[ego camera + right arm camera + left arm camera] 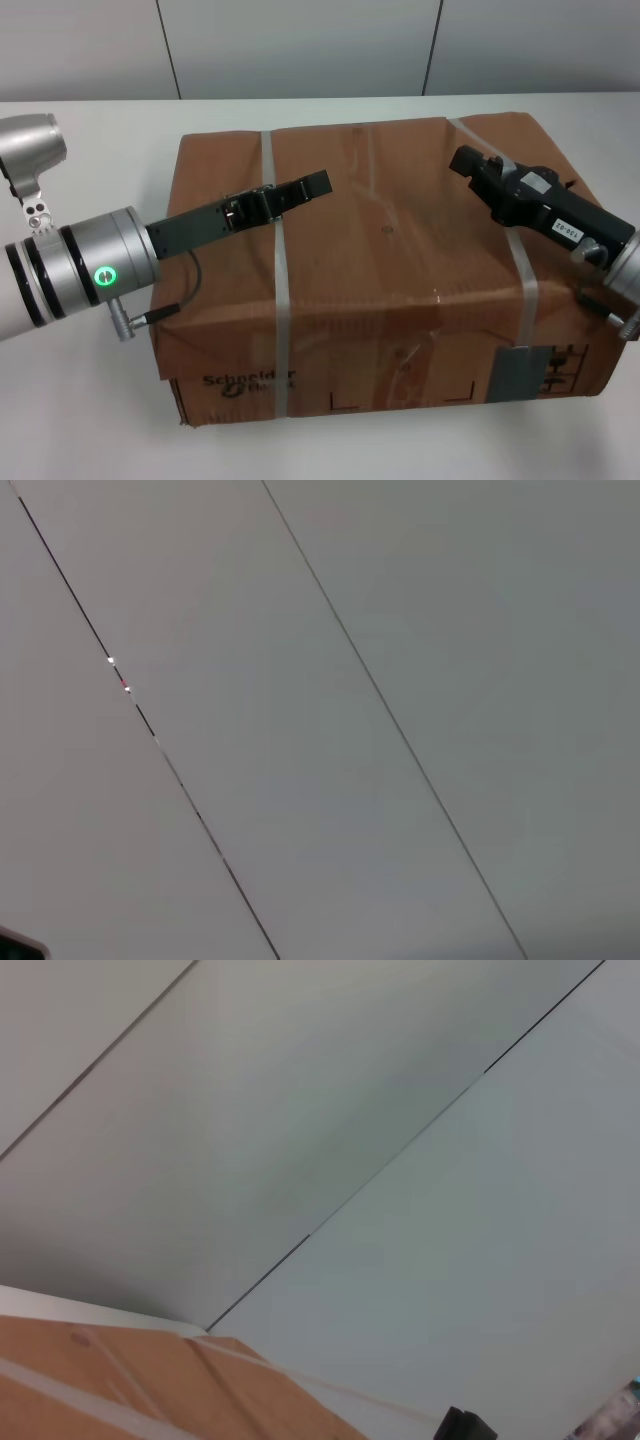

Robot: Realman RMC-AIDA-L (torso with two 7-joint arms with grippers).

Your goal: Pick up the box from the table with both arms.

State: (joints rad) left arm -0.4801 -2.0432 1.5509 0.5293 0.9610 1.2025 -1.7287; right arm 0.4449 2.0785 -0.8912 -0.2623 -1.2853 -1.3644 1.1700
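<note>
The box (400, 250) is a large brown carton standing on the white table (100, 130). Two whitish straps (280, 300) run over it, with black print (245, 380) and a grey label (515, 372) on its near side. My left gripper (315, 186) reaches in from the left and lies over the left half of the top face, its silver wrist (95, 268) at the box's left edge. My right gripper (465, 160) reaches in from the right over the top's far right part. The left wrist view shows a corner of the box (150, 1380).
Grey wall panels (300, 45) stand behind the table and fill both wrist views. White tabletop shows to the left of the box, behind it and along its near edge (100, 440). A cable (190, 290) hangs from the left wrist against the box.
</note>
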